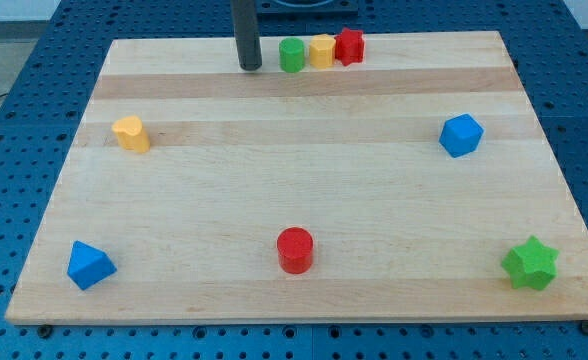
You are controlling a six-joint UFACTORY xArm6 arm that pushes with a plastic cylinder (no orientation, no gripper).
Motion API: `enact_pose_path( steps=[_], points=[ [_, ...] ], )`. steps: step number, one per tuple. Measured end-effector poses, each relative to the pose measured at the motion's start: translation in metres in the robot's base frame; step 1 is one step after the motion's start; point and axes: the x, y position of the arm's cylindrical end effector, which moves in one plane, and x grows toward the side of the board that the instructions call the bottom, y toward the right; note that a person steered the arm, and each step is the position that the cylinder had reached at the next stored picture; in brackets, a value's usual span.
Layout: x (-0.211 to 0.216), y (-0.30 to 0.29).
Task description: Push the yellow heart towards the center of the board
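The yellow heart (131,133) lies near the board's left edge, in the upper half of the view. My tip (250,66) rests on the wooden board (304,170) near its top edge, well to the upper right of the heart and apart from it. Just right of my tip a green cylinder (292,55), a yellow block (321,50) and a red block (349,46) stand in a row, the two blocks touching.
A blue block (461,135) sits at the right. A red cylinder (295,249) sits at the bottom middle. A blue triangular block (89,265) lies at the bottom left and a green star (530,263) at the bottom right.
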Motion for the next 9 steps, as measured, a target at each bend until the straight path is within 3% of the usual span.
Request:
enact_pose_path(
  steps=[3, 5, 8, 9],
  points=[
    [-0.027, 0.043],
    [0.003, -0.013],
    [-0.004, -0.026],
    [-0.023, -0.103]
  ],
)
